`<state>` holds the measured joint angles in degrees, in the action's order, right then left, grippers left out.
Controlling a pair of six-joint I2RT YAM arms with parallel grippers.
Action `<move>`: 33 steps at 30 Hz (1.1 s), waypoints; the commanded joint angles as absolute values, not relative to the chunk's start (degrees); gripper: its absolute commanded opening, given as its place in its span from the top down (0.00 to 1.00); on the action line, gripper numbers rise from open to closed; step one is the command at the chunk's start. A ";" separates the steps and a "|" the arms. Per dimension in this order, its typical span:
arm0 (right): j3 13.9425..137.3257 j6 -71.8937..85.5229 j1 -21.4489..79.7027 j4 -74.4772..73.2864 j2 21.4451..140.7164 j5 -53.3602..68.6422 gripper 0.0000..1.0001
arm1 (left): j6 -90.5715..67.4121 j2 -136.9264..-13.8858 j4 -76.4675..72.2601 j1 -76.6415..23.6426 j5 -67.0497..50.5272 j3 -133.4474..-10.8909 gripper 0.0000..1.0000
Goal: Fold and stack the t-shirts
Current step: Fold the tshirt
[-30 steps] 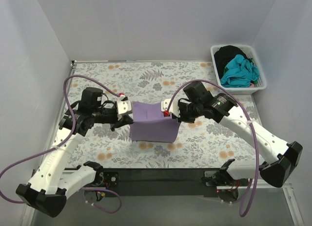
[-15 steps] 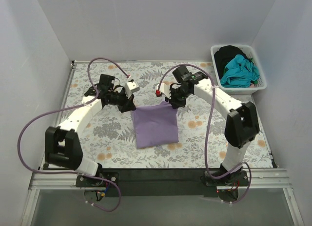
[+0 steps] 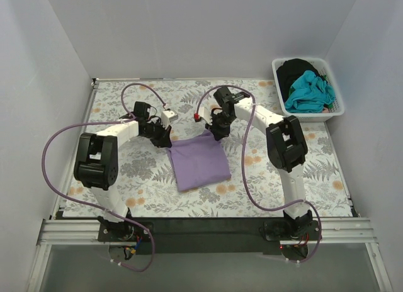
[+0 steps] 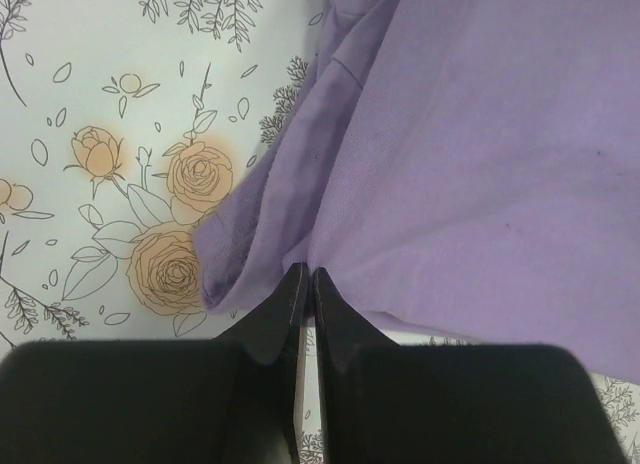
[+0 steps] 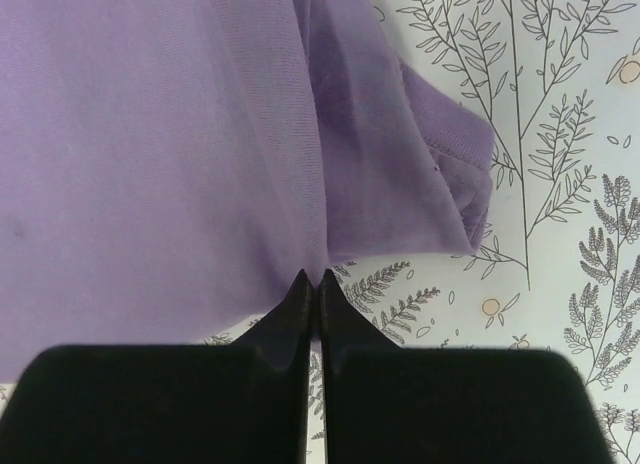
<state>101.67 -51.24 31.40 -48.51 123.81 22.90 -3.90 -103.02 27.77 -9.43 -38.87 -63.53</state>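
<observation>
Left gripper [image 3: 165,142] pinches the lavender t-shirt [image 3: 198,161] at its 11 o'clock corner; right gripper [image 3: 216,134] pinches the 1 o'clock corner; the cloth lies toward 6 o'clock from both.

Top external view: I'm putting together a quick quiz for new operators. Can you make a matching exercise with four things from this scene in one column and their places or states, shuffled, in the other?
Things:
1. purple t-shirt
2. teal t-shirt
3. black t-shirt
4. white basket

Places or states:
a. bunched in the far end of the basket
b. stands at the far right and holds clothes
c. folded flat on the floral covering, between the two arms
d. crumpled in the near end of the basket

Pairs: 1-c, 2-d, 3-a, 4-b
</observation>
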 commanded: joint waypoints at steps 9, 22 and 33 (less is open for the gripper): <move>86.15 -43.52 33.66 -48.96 103.82 29.53 0.99 | 2.63 -98.87 31.37 -10.81 -39.28 -64.68 1.00; 89.55 -40.08 32.35 -48.51 111.34 27.86 0.99 | 3.61 -102.48 32.16 -10.37 -38.06 -66.70 1.00; 95.28 -35.86 31.02 -46.58 118.39 27.95 0.88 | 0.44 -105.90 29.27 -10.28 -33.14 -67.15 0.94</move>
<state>94.00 -37.93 30.76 -46.35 117.45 27.27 1.02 -104.14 30.74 -10.76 -36.95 -65.65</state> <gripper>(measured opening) 0.148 0.057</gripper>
